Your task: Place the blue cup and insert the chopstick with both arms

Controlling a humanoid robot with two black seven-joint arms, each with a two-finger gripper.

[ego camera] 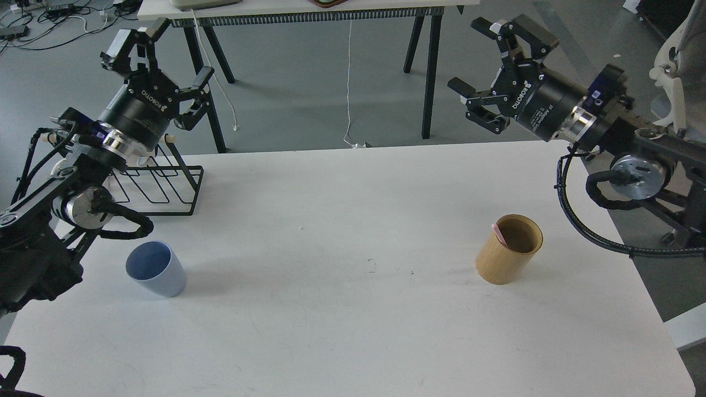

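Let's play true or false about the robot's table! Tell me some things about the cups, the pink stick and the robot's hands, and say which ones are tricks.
1. The blue cup stands on the left side of the white table. True.
2. The chopstick is in the blue cup. False: its pink end sticks out of the wooden holder on the right.
3. The left hand is holding the blue cup. False: it is open and up in the air, above the black wire rack.
4. The right hand is open and holds nothing. True.
5. The blue cup and the wooden holder touch each other. False: they stand far apart, on opposite sides of the table.
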